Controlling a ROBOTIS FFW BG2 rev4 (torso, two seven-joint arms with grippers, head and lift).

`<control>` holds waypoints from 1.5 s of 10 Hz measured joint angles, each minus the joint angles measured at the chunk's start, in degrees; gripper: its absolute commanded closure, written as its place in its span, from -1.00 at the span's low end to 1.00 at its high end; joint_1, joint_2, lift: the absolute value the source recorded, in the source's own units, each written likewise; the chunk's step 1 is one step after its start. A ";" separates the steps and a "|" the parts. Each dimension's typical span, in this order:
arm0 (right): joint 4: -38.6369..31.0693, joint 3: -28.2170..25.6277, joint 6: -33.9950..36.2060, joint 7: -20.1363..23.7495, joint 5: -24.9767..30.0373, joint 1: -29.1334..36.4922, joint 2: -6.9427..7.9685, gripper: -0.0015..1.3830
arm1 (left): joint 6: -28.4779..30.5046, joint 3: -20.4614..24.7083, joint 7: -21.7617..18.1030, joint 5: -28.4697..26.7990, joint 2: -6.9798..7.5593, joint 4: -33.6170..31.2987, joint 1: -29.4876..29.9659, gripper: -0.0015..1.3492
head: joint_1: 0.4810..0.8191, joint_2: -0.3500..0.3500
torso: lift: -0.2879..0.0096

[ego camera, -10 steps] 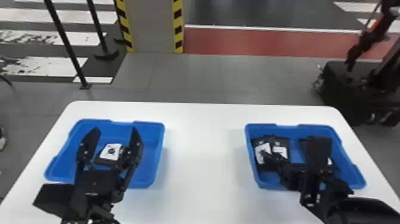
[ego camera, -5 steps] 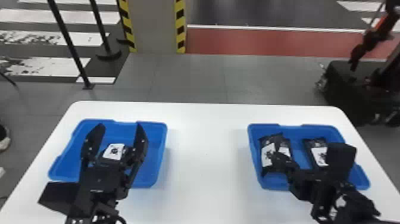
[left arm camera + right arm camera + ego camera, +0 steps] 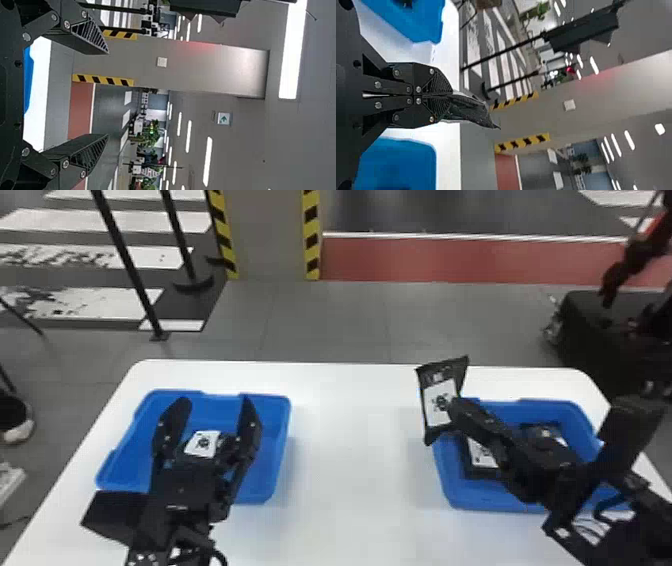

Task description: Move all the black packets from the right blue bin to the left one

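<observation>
one black packet (image 3: 434, 391) is up off the pile, pinched at its edge by the right gripper (image 3: 456, 410). it hangs tilted at the left end of the right bin (image 3: 477, 499), most of it showing above the rim, with its white label toward the head camera. in the right wrist view the right gripper (image 3: 442, 95) has its two fingers closed together with the packet between them, and the dark film sticks out past the tips.

the right bin has more in it: one packet (image 3: 481, 454) near its left side, partly behind the arm, and another (image 3: 549, 434) farther right, also partly covered. i can't tell whether more lie under the arm.

the left bin (image 3: 276, 440) has a packet (image 3: 202, 444) with a white label, seen between the fingers of the left gripper (image 3: 215, 406). those fingers are spread wide, nothing between them in the left wrist view.

both bins are blue and sit well apart on a white table (image 3: 345, 500). beyond it are a grey pillar (image 3: 270, 237) with yellow and black edges, and two dark poles (image 3: 121, 255).
</observation>
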 measured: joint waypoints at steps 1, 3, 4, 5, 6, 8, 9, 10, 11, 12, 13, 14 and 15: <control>4.41 0.10 -0.82 5.62 -2.09 -3.78 0.00 0.63 | 0.31 -0.27 -0.06 0.39 0.10 0.00 -0.35 -0.54 | 0.27 0.21 | 0.20; 15.90 1.84 -2.18 16.65 -5.39 -12.22 -0.76 0.63 | 1.23 -0.48 -0.48 2.18 0.14 0.00 -0.43 -0.54 | 0.27 0.32 | 0.20; 21.13 2.95 -2.41 20.48 -6.67 -15.74 -1.19 0.63 | 1.83 -0.72 -0.80 3.58 0.16 0.00 -0.51 -0.54 | 0.27 0.35 | 0.20; 24.59 3.74 -1.91 23.18 -7.78 -18.08 -1.30 0.63 | 2.90 -1.00 -1.56 5.39 0.21 -0.28 -0.79 -0.54 | 0.27 0.38 | 0.20; 27.18 4.51 -1.12 26.01 -8.83 -20.02 -1.33 0.63 | 4.59 -1.22 -2.88 7.59 0.28 -0.77 -1.21 -0.54 | 0.27 0.40 | 0.20; 29.44 6.51 0.96 30.25 -10.29 -22.70 -1.68 0.63 | 12.19 -1.47 -7.30 13.77 0.65 -2.11 -2.87 -0.54 | 0.27 0.40 | 0.20; 30.42 7.41 2.18 32.30 -11.18 -23.70 -1.75 0.63 | 14.97 -1.65 -8.82 15.95 0.95 -2.34 -4.26 -0.54 | 0.27 0.40 | 0.20; 31.32 8.49 3.34 33.60 -11.89 -24.53 -1.81 0.63 | 16.25 -2.01 -9.66 17.48 1.19 -2.47 -5.52 -0.54 | 0.27 0.40 | 0.20; 32.42 10.08 3.95 34.39 -12.13 -25.59 -1.89 0.63 | 16.75 -2.32 -10.21 18.71 1.31 -2.65 -6.43 -0.54 | 0.27 0.42 | 0.20; 34.18 11.68 4.09 35.05 -12.18 -27.01 -1.88 0.63 | 17.04 -2.57 -10.70 19.87 1.31 -2.85 -6.88 -0.54 | 0.27 0.45 | 0.20; 35.56 12.76 4.10 35.26 -12.12 -28.17 -1.78 0.63 | 18.61 -2.74 -11.84 21.30 1.30 -3.59 -7.00 -0.54 | 0.27 0.46 | 0.20; 36.08 13.35 4.10 35.39 -11.96 -28.96 -1.76 0.63 | 22.25 -2.71 -13.28 22.46 1.37 -4.76 -7.19 -0.54 | 0.27 0.43 | 0.20; 36.23 13.79 4.12 35.49 -11.75 -29.77 -1.76 0.63 | 27.50 -2.47 -15.24 23.55 1.59 -5.67 -7.85 -0.54 | 0.27 0.41 | 0.20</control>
